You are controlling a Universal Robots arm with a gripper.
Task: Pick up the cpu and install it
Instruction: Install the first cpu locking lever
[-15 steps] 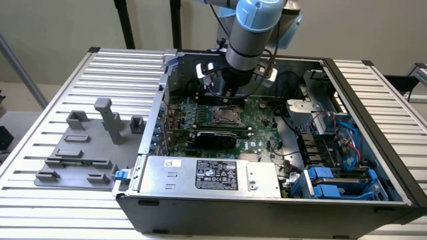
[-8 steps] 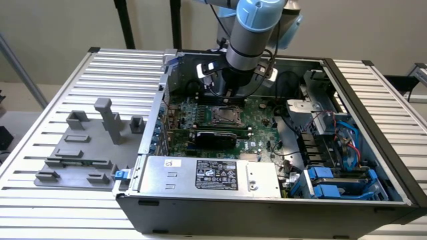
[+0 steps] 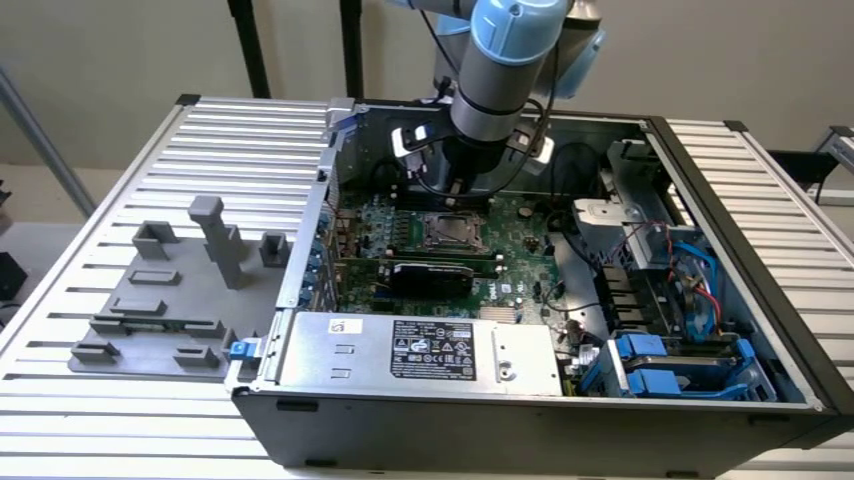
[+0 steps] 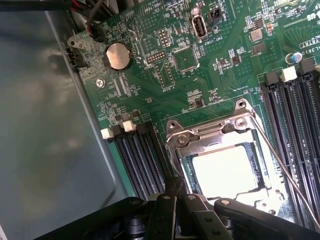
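- The robot arm [image 3: 501,70] reaches down from above into an open computer case [image 3: 534,400] that lies on a ribbed metal counter [image 3: 80,330]
- The gripper [image 4: 175,192] hangs low over the green motherboard [image 4: 200,75], right at the edge of the CPU socket [image 4: 220,165]; its dark fingers [image 4: 172,187] are pressed together and hold nothing
- The cpu [image 4: 222,172] lies flat inside the socket, its pale shiny top showing within the metal frame, just beside the fingertips
- The socket's silver retention frame [image 4: 210,132] surrounds the chip, and a thin wire lever [image 4: 280,160] runs slanting along one side of it
- Black memory slots [image 4: 137,155] with white clips flank the socket on one side, and more slots [image 4: 295,115] stand on the other
- A round coin battery [image 4: 117,55] sits on the board, well apart from the socket
- In the exterior view, the socket [image 3: 441,230] shows near the middle of the board, just below the arm's end
- A grey power supply [image 3: 414,350] with a black label fills the case's near corner, and blue drive brackets [image 3: 667,365] sit toward the exterior view's right
- A grey plastic fixture [image 3: 174,290] with upright posts rests on the counter at the exterior view's left, outside the case
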